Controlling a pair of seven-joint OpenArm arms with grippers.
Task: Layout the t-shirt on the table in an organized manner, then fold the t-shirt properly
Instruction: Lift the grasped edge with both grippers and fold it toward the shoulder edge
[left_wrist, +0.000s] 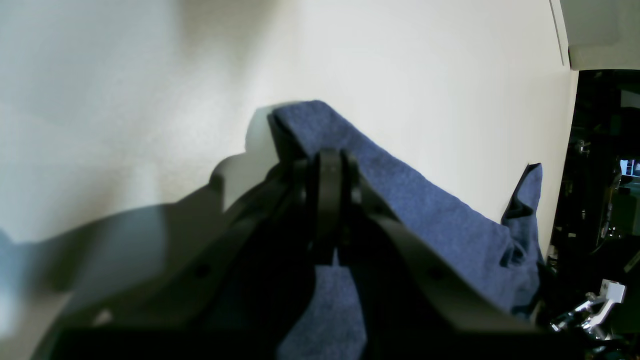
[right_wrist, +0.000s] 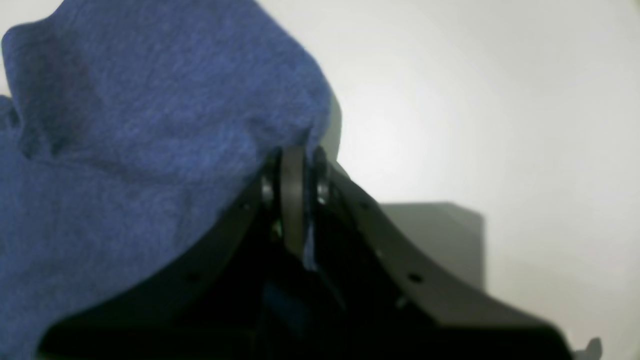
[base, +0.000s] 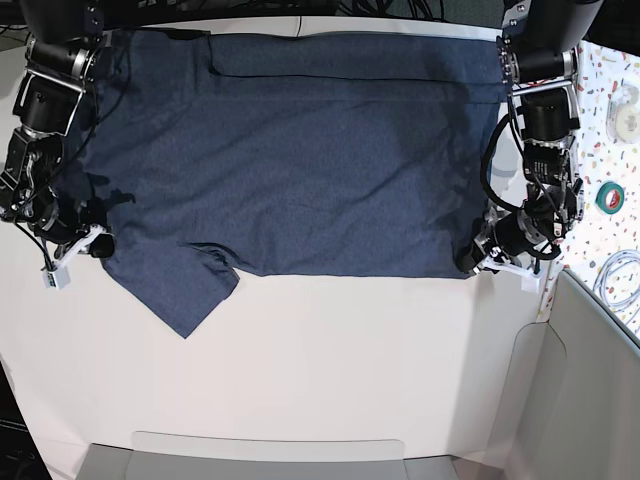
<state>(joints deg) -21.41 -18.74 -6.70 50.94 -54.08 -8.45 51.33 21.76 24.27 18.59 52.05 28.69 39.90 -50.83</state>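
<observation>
The dark navy t-shirt (base: 300, 170) lies spread across the far half of the white table (base: 330, 370), with a sleeve pointing toward the near left. No lettering shows. My left gripper (base: 472, 265) is shut on the shirt's near right corner. In the left wrist view the gripper (left_wrist: 330, 160) pinches blue cloth (left_wrist: 425, 210) just above the tabletop (left_wrist: 150, 100). My right gripper (base: 100, 243) is shut on the shirt's left edge by the sleeve. In the right wrist view the gripper (right_wrist: 295, 155) clamps a bunched fold of cloth (right_wrist: 140, 130).
A speckled surface (base: 612, 70) at the right holds a green tape roll (base: 611, 195), a white roll (base: 628, 98) and a coiled cable (base: 620, 280). A grey panel (base: 590, 400) stands at the near right. A grey ledge (base: 270, 455) runs along the front edge.
</observation>
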